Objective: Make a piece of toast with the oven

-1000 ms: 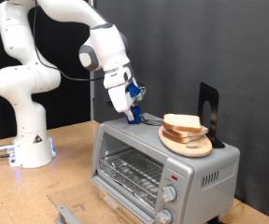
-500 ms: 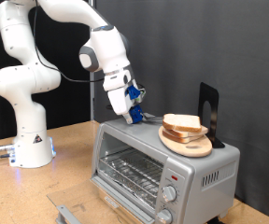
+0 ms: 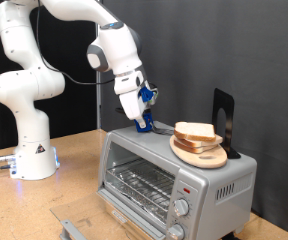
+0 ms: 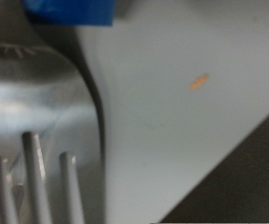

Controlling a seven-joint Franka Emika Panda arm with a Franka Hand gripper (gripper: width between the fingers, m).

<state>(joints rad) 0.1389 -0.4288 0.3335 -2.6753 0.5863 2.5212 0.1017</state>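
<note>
Gripper (image 3: 143, 125) above oven (image 3: 174, 170), piece of toast (image 3: 196, 132) beside

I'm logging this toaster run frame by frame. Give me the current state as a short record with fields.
gripper: just above the oven top, at its end toward the exterior view's left
holding: nothing visible
toast: on a round wooden plate on top of the oven
oven: door open, wire rack empty
behind plate: black stand
</note>
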